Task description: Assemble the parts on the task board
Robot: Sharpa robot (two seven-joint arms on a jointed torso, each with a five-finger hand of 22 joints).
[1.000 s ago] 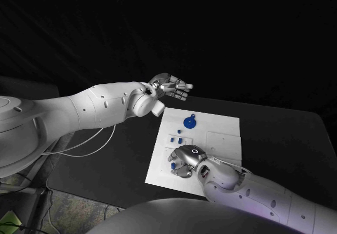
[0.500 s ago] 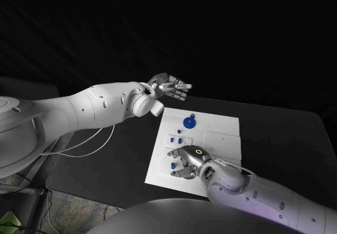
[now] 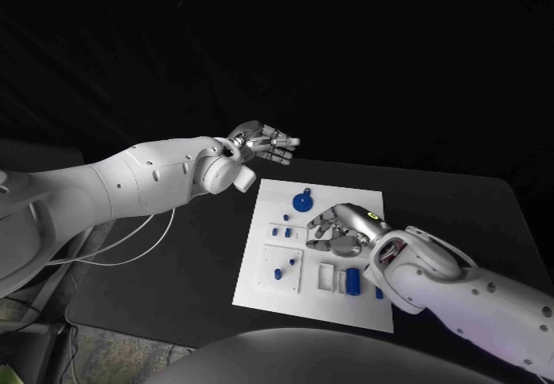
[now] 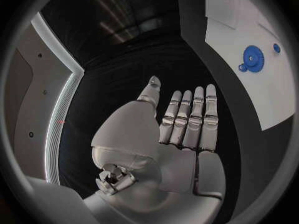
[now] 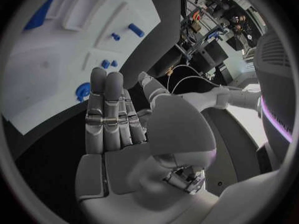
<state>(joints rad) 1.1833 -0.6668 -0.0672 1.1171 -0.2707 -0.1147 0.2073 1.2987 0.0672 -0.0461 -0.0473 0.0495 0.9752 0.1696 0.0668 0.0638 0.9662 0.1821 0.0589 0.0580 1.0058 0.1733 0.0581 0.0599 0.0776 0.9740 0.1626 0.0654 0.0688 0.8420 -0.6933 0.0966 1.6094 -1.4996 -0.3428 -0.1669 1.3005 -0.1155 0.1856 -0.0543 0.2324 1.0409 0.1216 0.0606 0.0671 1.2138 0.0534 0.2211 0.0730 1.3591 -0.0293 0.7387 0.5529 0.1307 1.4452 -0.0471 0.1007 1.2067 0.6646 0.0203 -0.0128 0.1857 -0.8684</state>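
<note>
The white task board point(image 3: 263, 292) lies mid-table. On it are a blue gear point(image 3: 303, 201) at the far end, small blue pieces point(image 3: 281, 232) by its left edge, and a longer blue piece point(image 3: 352, 280) near the front. My right hand point(image 3: 341, 228) hovers over the board's middle and holds nothing. In the right wrist view its fingers point(image 5: 106, 109) are bent, some more than others, above the board point(image 5: 56, 59) and the gear point(image 5: 82, 90). My left hand point(image 3: 263, 142) is raised beyond the board's far left corner. It is flat and empty point(image 4: 187, 124), with the gear point(image 4: 252, 58) off to its side.
The black table point(image 3: 485, 216) runs on to the right of the board and behind it. A white cable point(image 3: 127, 248) hangs under my left arm at the table's left edge.
My right hand has moved from the board's near left part toward its middle, uncovering the pieces there. The head view has shifted a little. My left hand stays raised and empty.
</note>
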